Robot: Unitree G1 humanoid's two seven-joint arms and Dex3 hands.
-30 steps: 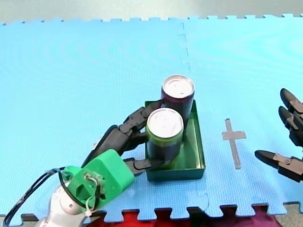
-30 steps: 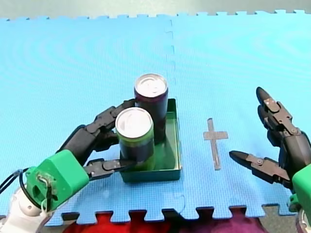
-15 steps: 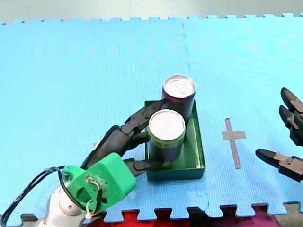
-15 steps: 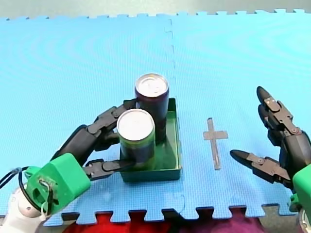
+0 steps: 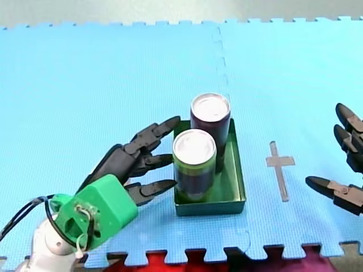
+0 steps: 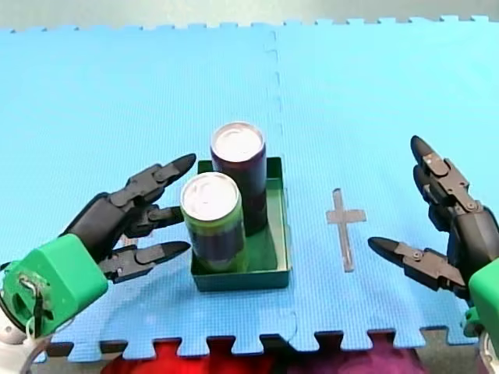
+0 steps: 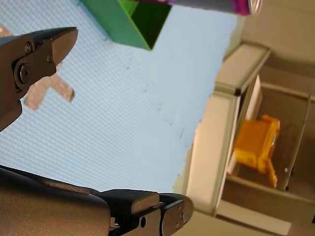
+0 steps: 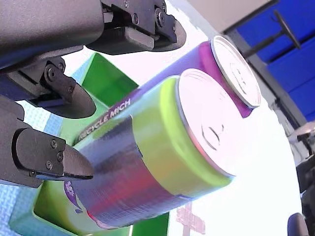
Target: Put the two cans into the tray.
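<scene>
Left hand (image 5: pixel 133 164) released, now beside green can (image 5: pixel 194 167) in tray (image 5: pixel 210 207); right hand (image 6: pixel 461 226) empty, well apart.

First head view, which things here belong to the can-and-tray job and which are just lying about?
Job in hand: green tray; green-banded can, standing in it; purple can, standing in it behind the first; left hand, beside the tray, holding nothing; right hand, off to the right, holding nothing.
Lying about: blue foam mat; grey tape cross.
</scene>
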